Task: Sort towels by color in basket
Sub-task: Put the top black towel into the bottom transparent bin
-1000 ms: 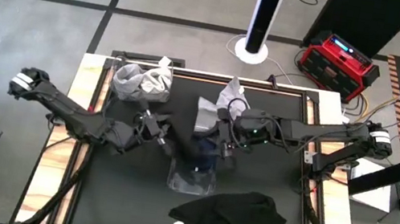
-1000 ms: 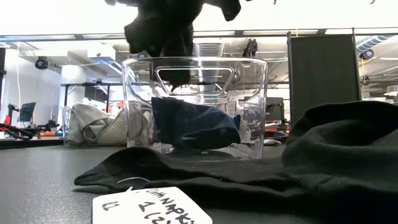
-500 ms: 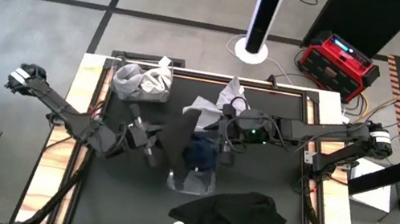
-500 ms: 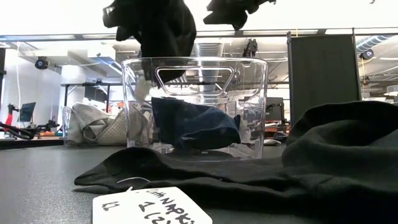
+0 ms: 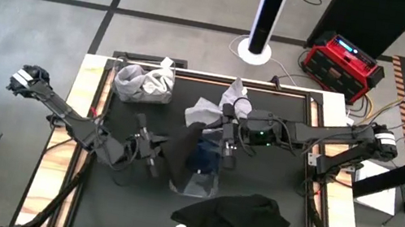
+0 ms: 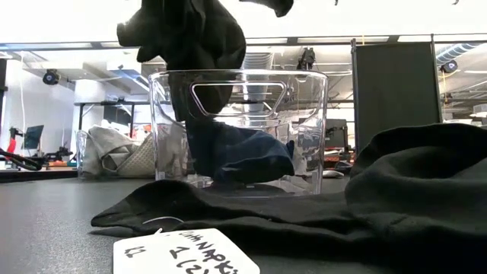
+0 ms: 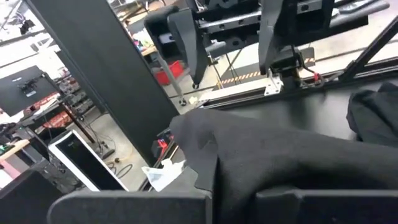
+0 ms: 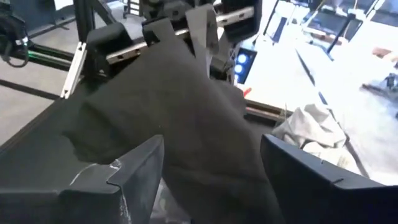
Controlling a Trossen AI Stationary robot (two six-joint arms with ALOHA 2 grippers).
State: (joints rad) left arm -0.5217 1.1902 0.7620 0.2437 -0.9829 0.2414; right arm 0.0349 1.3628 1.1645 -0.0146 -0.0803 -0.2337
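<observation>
Now the left gripper (image 5: 156,154), jaws clamped on the black towel (image 5: 182,150), has carried it lower over the basket (image 6: 313,129).

You have the basket (image 5: 195,180) mid-desk with a towel (image 5: 203,157) inside, another towel (image 5: 183,145) draped over its left rim, a heap (image 5: 143,83) behind-left, and a spread cloth (image 5: 242,222) in front.

black towel (image 5: 184,148) draped over basket (image 5: 203,186) rim
</observation>
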